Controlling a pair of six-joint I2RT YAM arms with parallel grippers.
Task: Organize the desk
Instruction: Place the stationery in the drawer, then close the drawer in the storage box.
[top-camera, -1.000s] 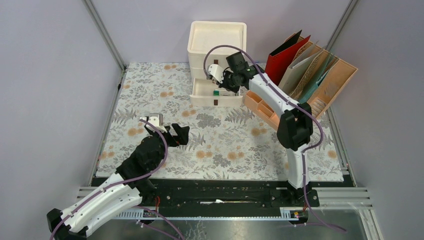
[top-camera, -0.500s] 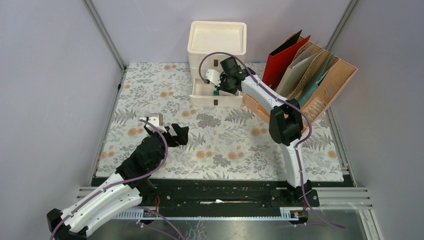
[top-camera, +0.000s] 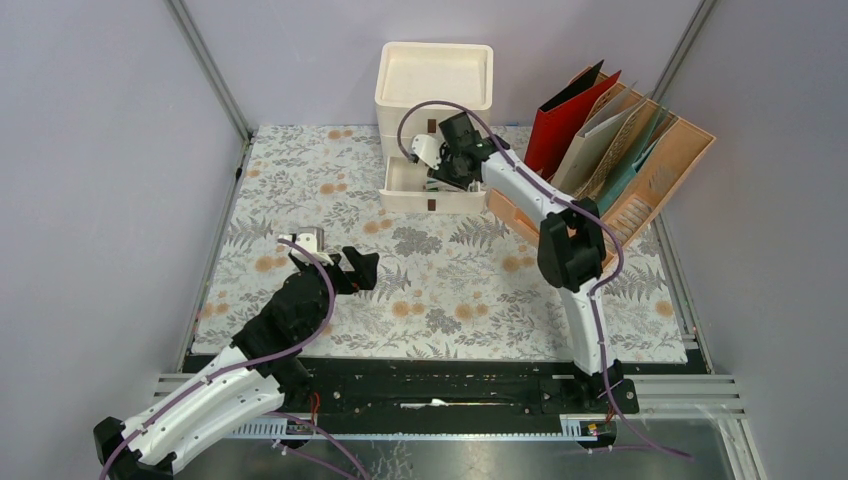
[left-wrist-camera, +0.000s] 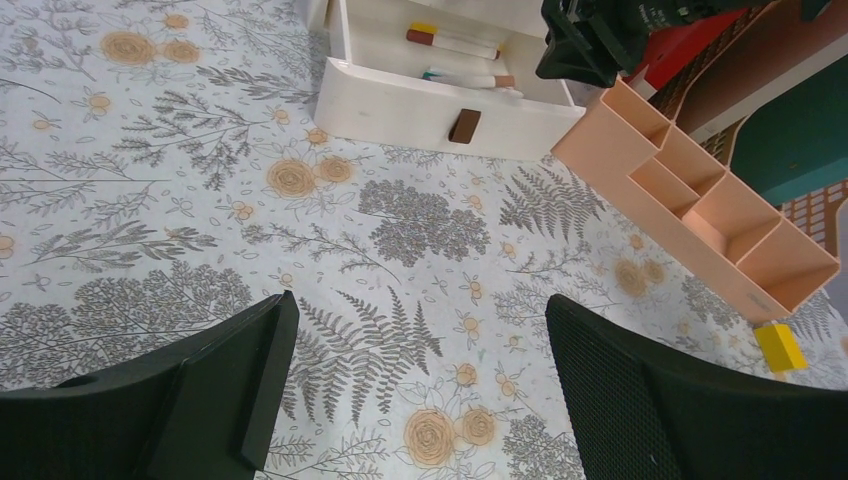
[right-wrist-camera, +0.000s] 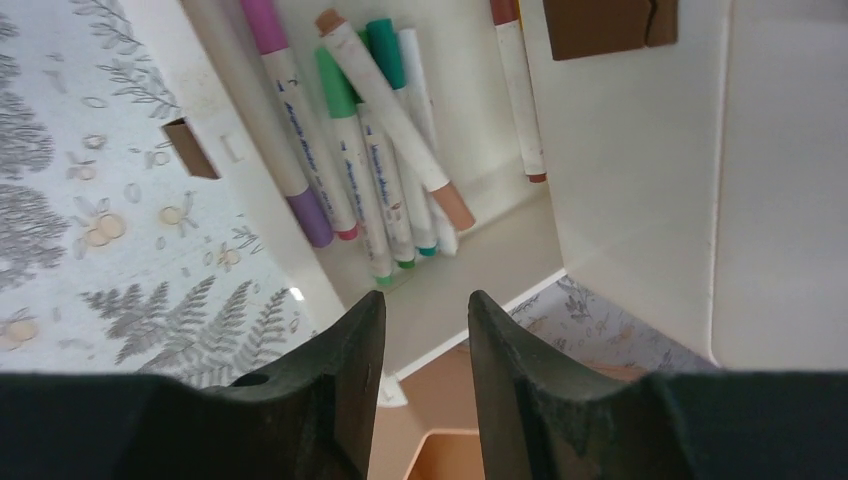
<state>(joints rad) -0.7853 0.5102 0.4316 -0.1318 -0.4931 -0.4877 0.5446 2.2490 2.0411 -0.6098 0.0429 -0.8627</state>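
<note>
The desk is a tabletop under a fern-and-flower cloth. A white drawer unit stands at its back, its bottom drawer pulled open. My right gripper hangs over that drawer. In the right wrist view the right gripper is empty, its jaws a narrow gap apart, above several markers lying in the drawer. My left gripper hovers over the cloth mid-desk. In the left wrist view the left gripper is wide open and empty.
A peach desk organizer lies right of the drawer and also shows in the left wrist view. A wooden file holder with a red folder stands at the back right. A small yellow block lies beside the organizer.
The right gripper has shifted slightly left and back over the open drawer. The green marker seen at its tip earlier now lies in the drawer below it. The left arm has not moved.
</note>
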